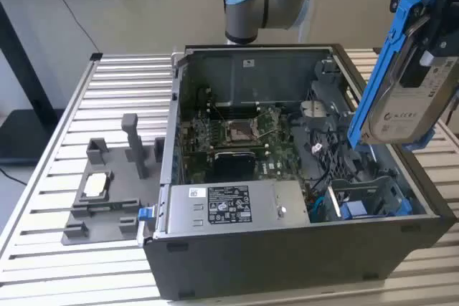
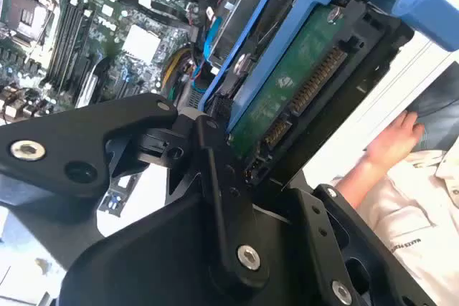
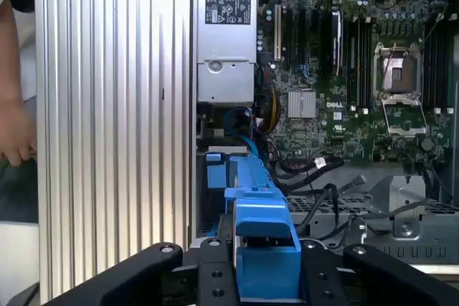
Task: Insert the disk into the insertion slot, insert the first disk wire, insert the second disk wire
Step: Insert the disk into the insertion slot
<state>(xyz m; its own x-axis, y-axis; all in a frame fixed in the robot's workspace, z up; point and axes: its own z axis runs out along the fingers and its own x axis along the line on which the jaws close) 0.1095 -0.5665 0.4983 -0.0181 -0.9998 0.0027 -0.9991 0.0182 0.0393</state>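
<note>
Slatted bench (image 1: 107,69) carries the computer case (image 1: 287,245). The jaws pinch the disk (image 1: 410,105), tilted above the case's insertion slot (image 1: 369,191); first step underway. Seating demands squaring it to the bay.

Slatted alu table (image 1: 122,84); pale wall (image 1: 158,5) behind.

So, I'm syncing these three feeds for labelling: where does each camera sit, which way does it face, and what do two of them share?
Exterior view: off the arm, above the open computer case, looking down into it; the arm's joint shows, the disk held high at the exterior view's right.
First wrist view: on the arm, looking past the hand onto the motherboard.
Second wrist view: on the arm, close behind the hand, facing the disk's circuit-board side.
Both wrist views share the hand clamping the disk, and a person's arm.
</note>
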